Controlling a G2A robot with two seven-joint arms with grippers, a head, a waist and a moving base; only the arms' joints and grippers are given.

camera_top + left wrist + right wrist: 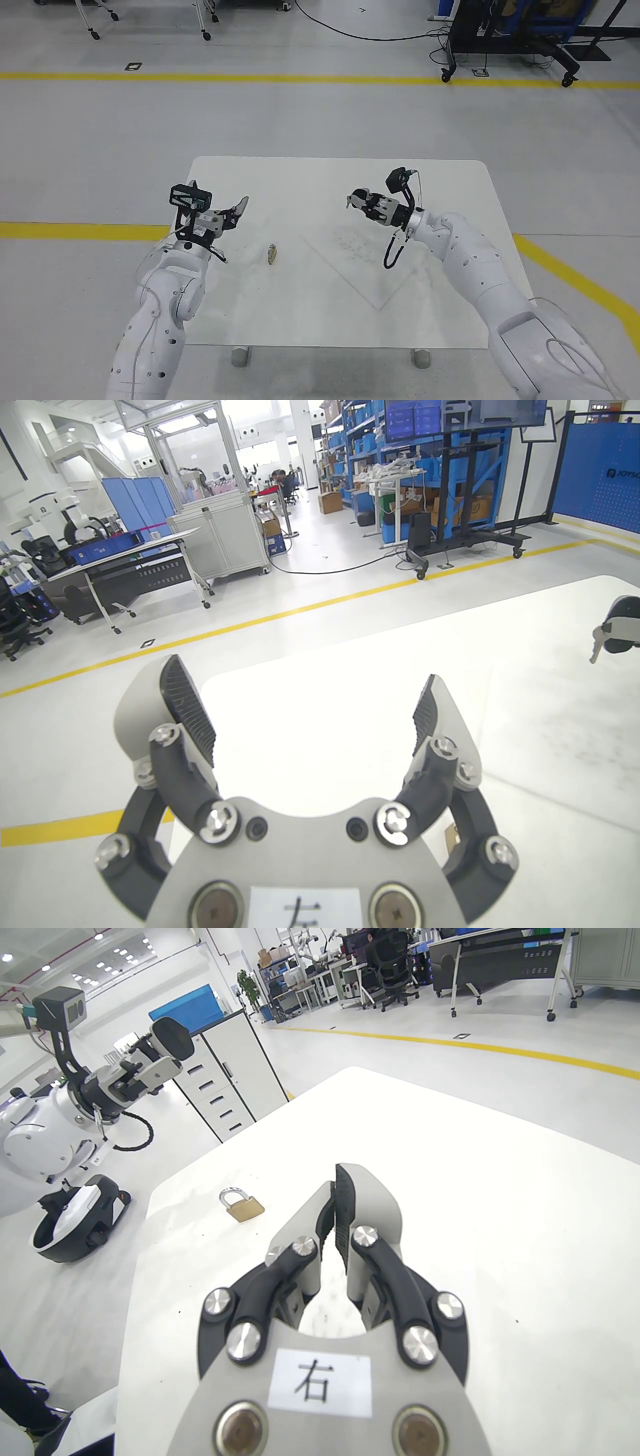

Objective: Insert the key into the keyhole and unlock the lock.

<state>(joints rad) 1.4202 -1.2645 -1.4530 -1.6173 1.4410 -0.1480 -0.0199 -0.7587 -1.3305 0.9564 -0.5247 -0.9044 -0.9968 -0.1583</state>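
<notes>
A small brass padlock [272, 254] with a silver shackle stands upright on the white table [440, 310], left of the middle; the right wrist view has the padlock [241, 1206] ahead and to the left of that gripper. My right gripper [353, 200] is held above the table's middle, shut on a silver key [595, 647] that hangs down from its fingertips. In its own view the right gripper [334, 1208] has its pads pressed together. My left gripper [300, 700] hovers open over the table's left edge, holding nothing, up and to the left of the padlock.
A thin clear sheet [375, 265] lies on the table's middle under the right arm. A yellow floor line [300, 78] runs behind the table. The table's right half is bare white surface.
</notes>
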